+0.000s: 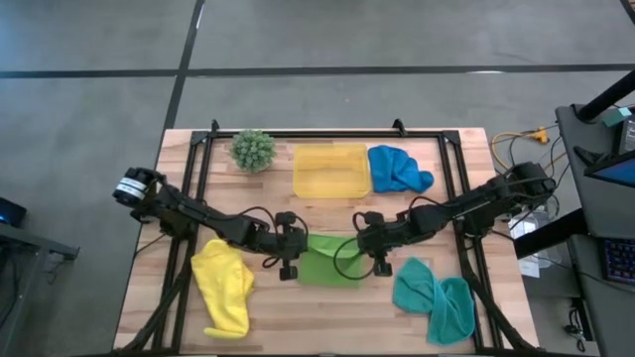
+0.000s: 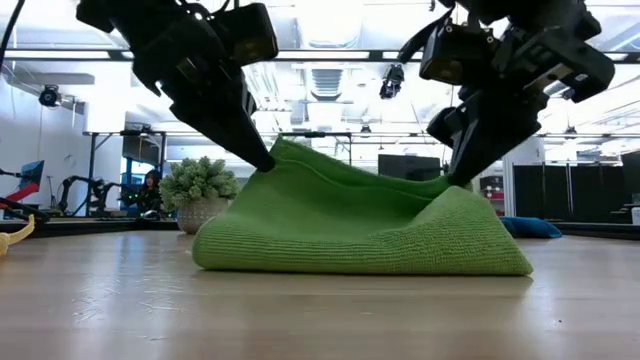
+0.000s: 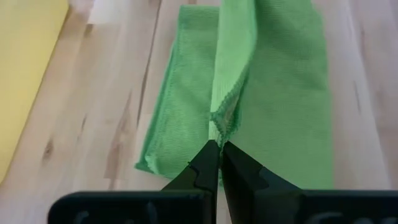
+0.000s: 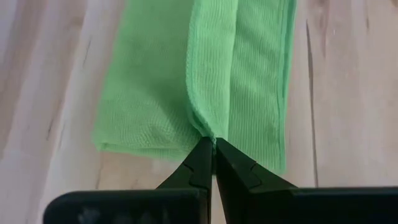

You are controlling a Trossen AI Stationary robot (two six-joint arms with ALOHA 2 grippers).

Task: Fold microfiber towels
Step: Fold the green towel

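A lime green microfiber towel point(image 1: 332, 262) lies at the table's middle near the front, its lower part flat on the wood and its upper layer raised into a ridge. My left gripper point(image 1: 294, 260) is shut on the ridge's left end and my right gripper point(image 1: 373, 254) on its right end. A yellow towel point(image 1: 224, 288) lies crumpled at the near left. A teal one point(image 1: 435, 299) lies at the near right, and a blue one point(image 1: 399, 169) at the far right. My left gripper pinches the green towel's hemmed edge point(image 3: 219, 122) between its two fingertips, slanting down from the table's left. That edge is lifted point(image 2: 283, 152), while the layer below stays on the table. My right gripper pinches the towel's hemmed edge point(image 4: 208, 132) at the fingertips, slanting down from the table's right. The held end is raised point(image 2: 448, 184). The cloth between the two grippers sags a little, and its bottom lies on the wood.
A yellow tray point(image 1: 330, 171) sits at the far middle, with a spiky green plant point(image 1: 253, 149) to its left. A black frame point(image 1: 448, 159) runs around the tabletop. Bare wood lies in front of the green towel.
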